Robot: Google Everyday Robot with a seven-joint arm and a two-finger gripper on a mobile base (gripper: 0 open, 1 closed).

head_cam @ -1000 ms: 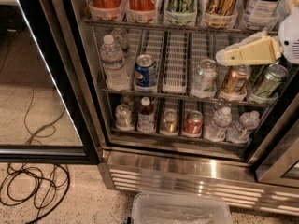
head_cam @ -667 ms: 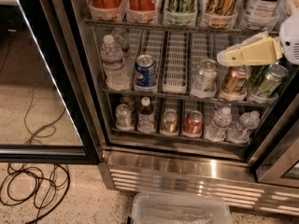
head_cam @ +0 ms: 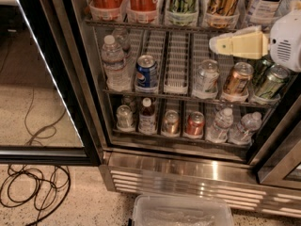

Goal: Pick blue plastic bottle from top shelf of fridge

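Cans, small bottles, a bin and loose cable.
On the middle rack (head_cam: pixel 176 62) a ribbed water bottle (head_cam: pixel 114 62) stands beside a blue cola can (head_cam: pixel 146 73); a silver can (head_cam: pixel 207 76), copper can (head_cam: pixel 237 79) and green can (head_cam: pixel 270 81) sit below the gripper (head_cam: pixel 214 44) at the right edge. The lower rack (head_cam: pixel 178 134) holds a small brown bottle (head_cam: pixel 147 117) and a red can (head_cam: pixel 194 124). A clear plastic bin (head_cam: pixel 181 211) and black cables (head_cam: pixel 33 192) lie on the floor.
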